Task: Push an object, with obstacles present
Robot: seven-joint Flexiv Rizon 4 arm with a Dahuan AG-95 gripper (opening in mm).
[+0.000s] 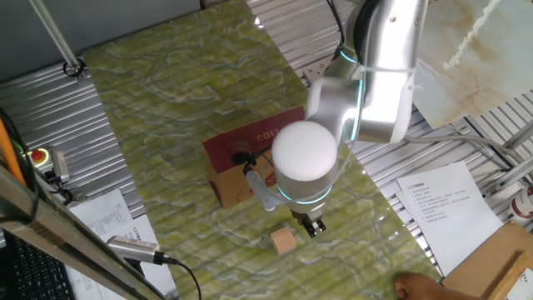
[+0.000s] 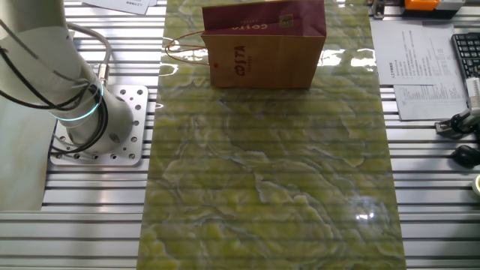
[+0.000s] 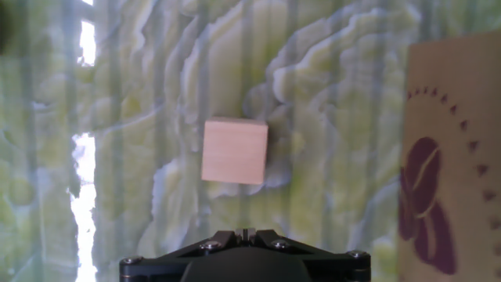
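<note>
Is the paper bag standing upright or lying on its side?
Lying on its side. The paper bag rests narrow side up on the green mat, and the other fixed view shows its string handles spread on the surface.

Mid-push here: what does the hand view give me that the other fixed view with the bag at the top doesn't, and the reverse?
Of these two views, only the hand view shows the cube, lying on the mat just ahead of the gripper, whose fingertips look closed together, and apart from the bag's face at the right. Of the two, only the other fixed view shows the whole bag with its string handles, the arm's base and the papers and keyboard beside the mat. Both show the bag and the green marbled mat.
</note>
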